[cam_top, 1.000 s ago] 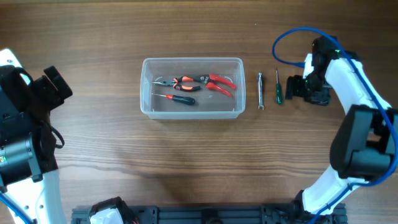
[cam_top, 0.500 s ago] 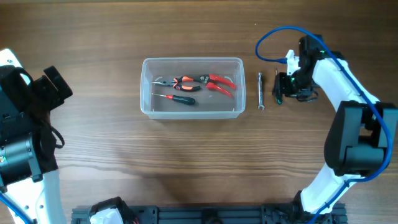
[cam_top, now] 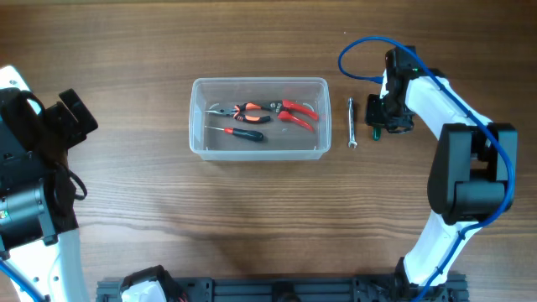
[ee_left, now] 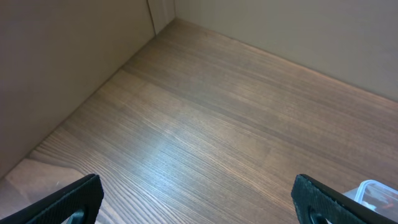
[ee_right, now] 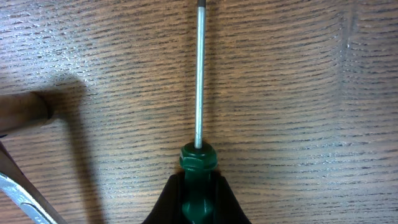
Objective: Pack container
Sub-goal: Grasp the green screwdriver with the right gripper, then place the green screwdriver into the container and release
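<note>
One clear container (cam_top: 194, 117) sits mid-table (cam_top: 252, 218), somewhat nearer the far edge. It holds three tools: one pair of orange-and-black pliers (cam_top: 248, 111), one pair of red-handled cutters (cam_top: 297, 111) and one black-and-red screwdriver (cam_top: 240, 132). Two tools lie outside, toward the right edge: one silver wrench (cam_top: 351, 122) just beside the container, and one green screwdriver (ee_right: 199, 160) beyond it. The right gripper (cam_top: 386, 119) has its jaws closed on that green handle, which lies on the wood. The left gripper (ee_left: 199, 199) hangs near the left edge, jaws wide apart and holding nothing.
</note>
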`<state>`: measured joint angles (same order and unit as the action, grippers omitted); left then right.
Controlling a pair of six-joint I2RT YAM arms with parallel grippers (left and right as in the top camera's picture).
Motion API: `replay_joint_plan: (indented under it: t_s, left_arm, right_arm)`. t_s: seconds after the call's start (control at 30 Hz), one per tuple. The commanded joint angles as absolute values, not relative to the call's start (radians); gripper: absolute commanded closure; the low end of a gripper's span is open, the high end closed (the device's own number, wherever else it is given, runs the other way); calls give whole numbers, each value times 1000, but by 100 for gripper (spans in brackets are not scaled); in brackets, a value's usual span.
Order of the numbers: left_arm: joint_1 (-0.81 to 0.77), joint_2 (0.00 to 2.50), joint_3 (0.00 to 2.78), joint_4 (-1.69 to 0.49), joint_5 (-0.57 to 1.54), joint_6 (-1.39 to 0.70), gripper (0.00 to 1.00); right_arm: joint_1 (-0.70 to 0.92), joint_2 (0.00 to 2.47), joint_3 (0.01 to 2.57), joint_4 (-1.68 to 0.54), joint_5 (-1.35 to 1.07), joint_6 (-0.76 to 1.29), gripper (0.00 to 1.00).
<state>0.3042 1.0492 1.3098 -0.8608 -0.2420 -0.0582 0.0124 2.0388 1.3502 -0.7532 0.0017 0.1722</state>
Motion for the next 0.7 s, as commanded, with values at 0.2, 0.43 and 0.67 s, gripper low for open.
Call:
replay_joint_plan:
  t_s: [0.2, 0.43, 0.67]
  left_arm:
    - [311, 1048, 1311, -858, -244, -68, 0]
    - [311, 1048, 1311, -858, -244, -68, 0]
    - [311, 1048, 1311, -858, -244, -68, 0]
  right_arm:
    - [154, 1524, 1441, -747, -219, 75, 96]
    - [653, 1457, 1403, -722, -343, -804, 96]
    - [597, 1888, 1399, -713, -100, -837, 96]
